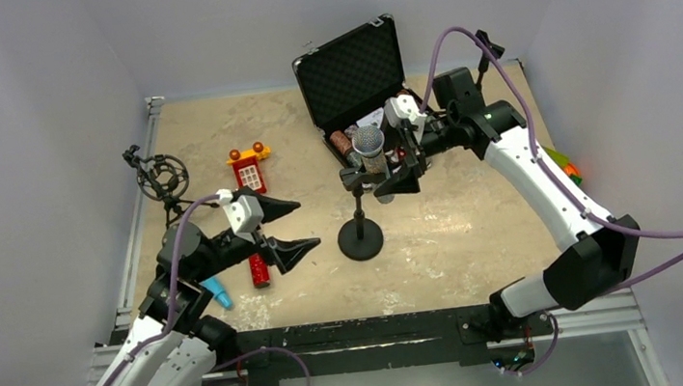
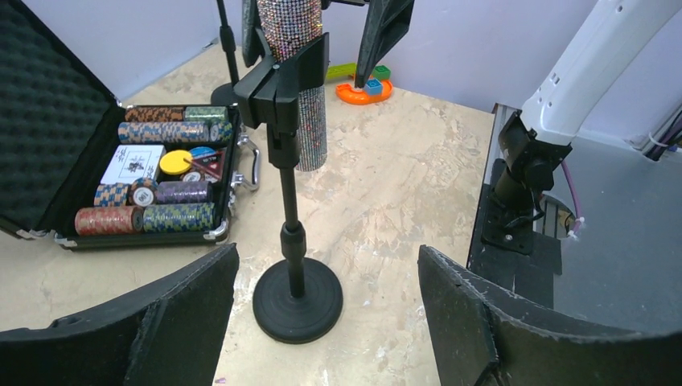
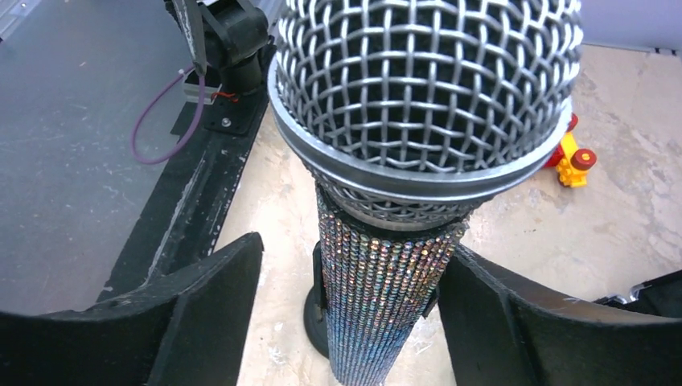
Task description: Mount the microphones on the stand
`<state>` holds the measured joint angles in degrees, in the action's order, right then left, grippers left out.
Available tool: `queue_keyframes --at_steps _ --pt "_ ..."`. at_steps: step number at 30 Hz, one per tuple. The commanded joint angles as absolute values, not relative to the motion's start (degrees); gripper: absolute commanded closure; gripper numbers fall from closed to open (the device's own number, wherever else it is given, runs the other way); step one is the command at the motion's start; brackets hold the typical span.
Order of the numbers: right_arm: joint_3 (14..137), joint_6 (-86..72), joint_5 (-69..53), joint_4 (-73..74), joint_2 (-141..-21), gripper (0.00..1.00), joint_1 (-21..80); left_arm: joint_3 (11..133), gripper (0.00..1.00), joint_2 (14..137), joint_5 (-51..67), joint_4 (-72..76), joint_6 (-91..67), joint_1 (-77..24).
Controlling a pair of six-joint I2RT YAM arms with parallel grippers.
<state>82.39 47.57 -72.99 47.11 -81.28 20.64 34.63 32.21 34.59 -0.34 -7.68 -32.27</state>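
Observation:
The silver glitter microphone [image 1: 369, 146] with its grey mesh head stands upright in the clip of the black stand [image 1: 360, 236] at mid table. My right gripper [image 1: 381, 175] is open, with one finger on each side of the microphone's body [image 3: 384, 297], and the left finger stands apart from it. In the left wrist view the stand's base [image 2: 297, 299] lies ahead of my open, empty left gripper [image 2: 326, 322]. The red glitter microphone [image 1: 259, 269] lies on the table under my left gripper [image 1: 307, 224]. The light-blue microphone [image 1: 219, 293] lies partly hidden beside the left arm.
An open black case [image 1: 351, 70] with poker chips [image 2: 145, 217] stands at the back. A red toy phone [image 1: 249, 172] and a second stand with a ring mount [image 1: 163, 178] are at the left. An orange and green toy [image 2: 366, 87] lies at the right.

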Motion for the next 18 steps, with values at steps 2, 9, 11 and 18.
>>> queue_keyframes --at_steps 2,9,11,18 --pt "84.20 46.56 -73.25 47.11 -81.74 0.31 20.83 34.41 0.14 29.52 30.83 -4.74 -9.60 -32.32" --pt "84.12 45.94 -72.61 46.67 -81.18 0.51 20.72 35.94 0.15 27.68 30.94 -8.45 -9.14 -32.29" --pt "84.25 45.33 -72.20 46.59 -80.77 0.62 20.69 35.88 0.15 27.15 30.89 -8.80 -9.23 -32.32" --pt "84.29 39.83 -68.89 45.13 -77.00 0.77 17.80 35.85 0.15 25.36 30.38 -10.29 -9.18 -32.33"
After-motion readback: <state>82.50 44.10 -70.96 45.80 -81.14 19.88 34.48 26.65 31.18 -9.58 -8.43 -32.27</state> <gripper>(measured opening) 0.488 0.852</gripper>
